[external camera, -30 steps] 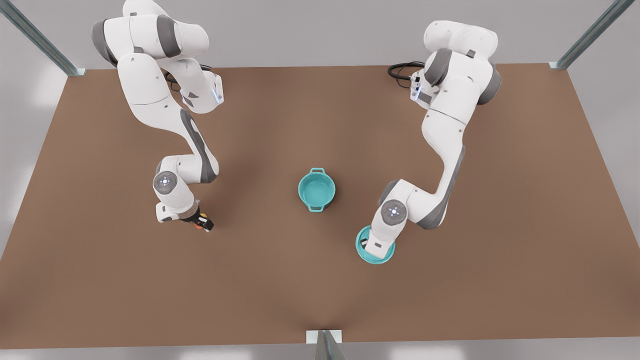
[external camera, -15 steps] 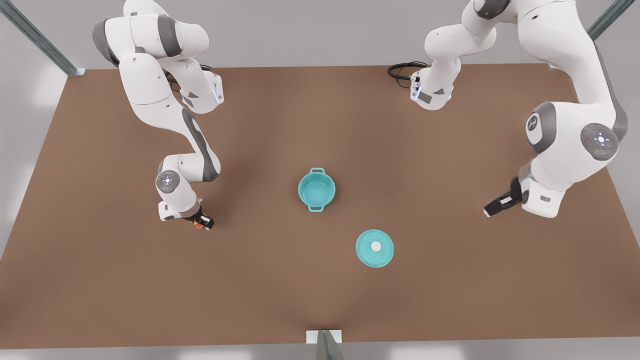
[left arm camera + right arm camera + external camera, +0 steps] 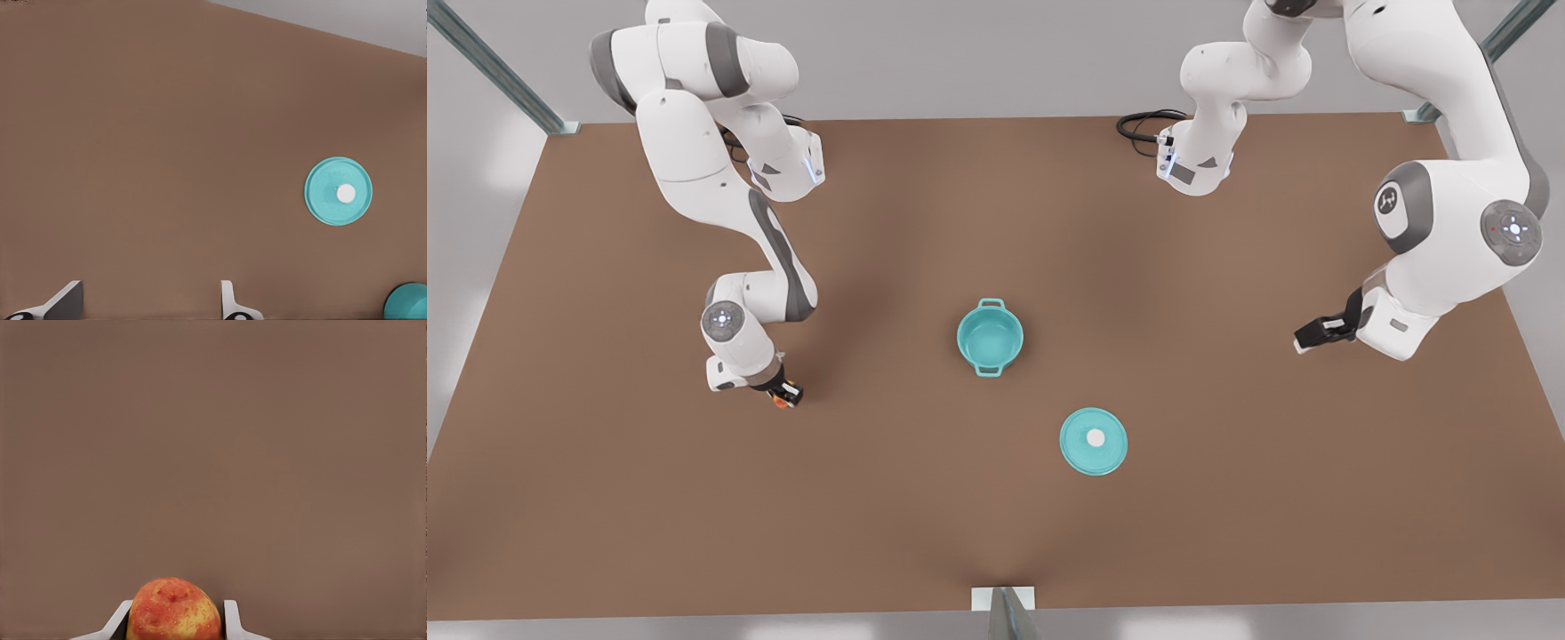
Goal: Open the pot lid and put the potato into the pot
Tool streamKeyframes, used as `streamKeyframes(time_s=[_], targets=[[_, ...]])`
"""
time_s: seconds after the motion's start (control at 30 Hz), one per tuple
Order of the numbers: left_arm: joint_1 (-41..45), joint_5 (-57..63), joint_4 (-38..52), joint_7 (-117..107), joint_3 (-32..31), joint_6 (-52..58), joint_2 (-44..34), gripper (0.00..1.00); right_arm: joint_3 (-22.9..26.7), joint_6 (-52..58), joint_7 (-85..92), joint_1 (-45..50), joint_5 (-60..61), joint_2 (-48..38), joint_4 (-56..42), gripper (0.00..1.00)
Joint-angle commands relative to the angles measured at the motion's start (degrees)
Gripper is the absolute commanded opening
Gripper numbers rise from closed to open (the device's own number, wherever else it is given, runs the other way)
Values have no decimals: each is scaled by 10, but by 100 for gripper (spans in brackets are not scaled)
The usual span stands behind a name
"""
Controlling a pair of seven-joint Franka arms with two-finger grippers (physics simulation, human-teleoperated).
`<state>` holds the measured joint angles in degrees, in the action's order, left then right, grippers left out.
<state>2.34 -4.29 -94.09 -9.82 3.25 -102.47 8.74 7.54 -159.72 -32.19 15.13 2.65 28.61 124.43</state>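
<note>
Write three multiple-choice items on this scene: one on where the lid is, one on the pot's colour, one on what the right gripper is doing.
1. Where is the pot lid?
A. on the pot
B. flat on the table, apart from the pot
C. in a gripper

2. What colour is the pot?
A. teal
B. red
C. white

3. The right gripper is:
A. open and empty
B. shut on the lid
C. shut on the potato

Answers: 1 B, the lid lies alone on the table. 2 A, pot body and inside are teal. 3 C, the right wrist view shows fingers against the potato; the left gripper waits open.
</note>
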Motion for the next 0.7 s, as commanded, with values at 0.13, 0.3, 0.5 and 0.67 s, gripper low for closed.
streamKeyframes(time_s=[0.13, 0.3, 0.5, 0.67], targets=[[0, 1, 1, 127, 0, 6, 0, 100, -1, 36, -9, 1, 5, -36, -2, 58], [1, 1, 1, 125, 0, 6, 2, 100, -5, 88, -52, 25, 7, -57, -12, 58], [2, 1, 1, 125, -1, 6, 3, 100, -6, 172, -129, 76, 19, -68, -67, 58], [3, -5, 9, 132, -3, 6, 6, 100, -7, 202, -188, 120, 32, -68, -96, 58]])
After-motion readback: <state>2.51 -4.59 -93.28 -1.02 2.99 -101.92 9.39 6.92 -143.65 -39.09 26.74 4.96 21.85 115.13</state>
